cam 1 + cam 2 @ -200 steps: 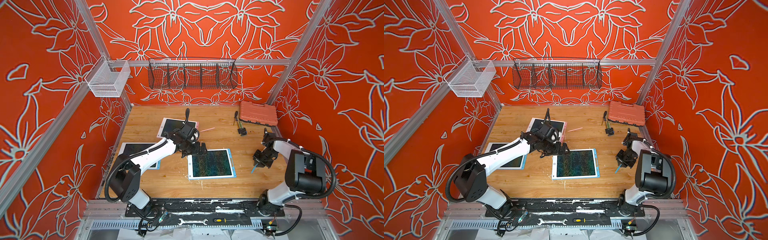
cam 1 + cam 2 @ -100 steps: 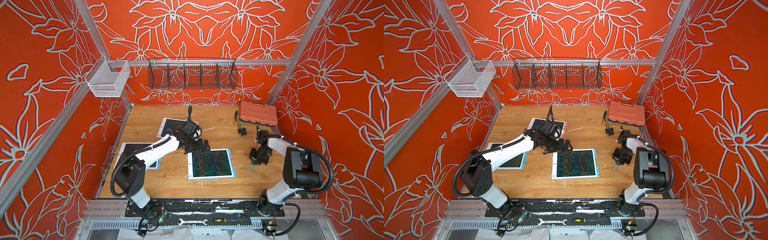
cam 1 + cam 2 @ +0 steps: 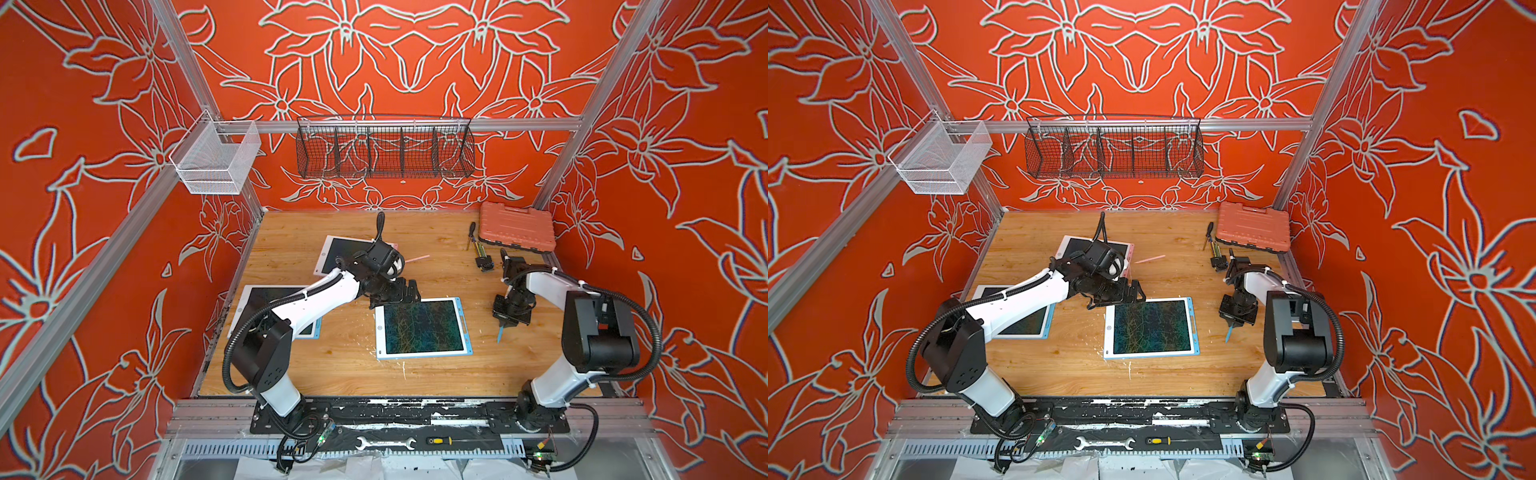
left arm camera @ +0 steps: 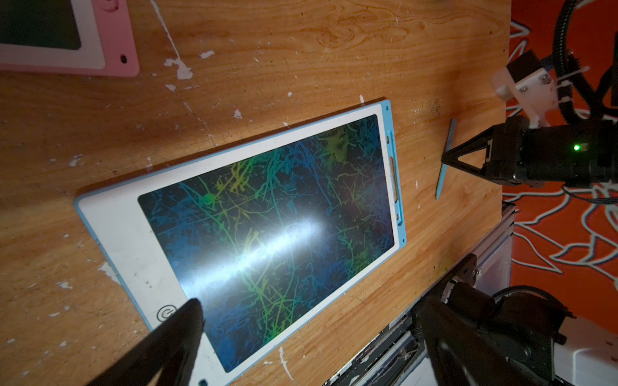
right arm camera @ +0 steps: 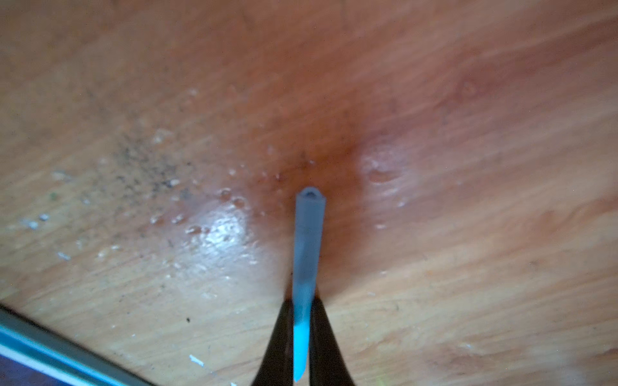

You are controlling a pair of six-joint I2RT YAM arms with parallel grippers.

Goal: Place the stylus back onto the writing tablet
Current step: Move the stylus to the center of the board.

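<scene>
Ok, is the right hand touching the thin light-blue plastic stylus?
Touching. In the right wrist view the right hand pinches the thin light-blue plastic stylus, fingers flush against both sides.

Bright, sharp top views — right wrist blurred, glare streaks the writing tablet [image 4: 267, 240].

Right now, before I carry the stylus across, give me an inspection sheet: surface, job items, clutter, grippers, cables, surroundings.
Surface: wooden table, scuffed, with white flecks.
Job's things: blue stylus pinched in the right gripper, apart from the writing tablet, which lies flat with a scribbled screen.
Clutter: pink tablet, second blue tablet partly under the left arm, pink stylus, orange case, hand tools.
Grippers: right gripper shut on the blue stylus; left gripper open at the writing tablet's far edge.
Cables: black conduit looped on each arm, none across the writing tablet.
Surroundings: wire basket and mesh basket hung on the frame.
</scene>
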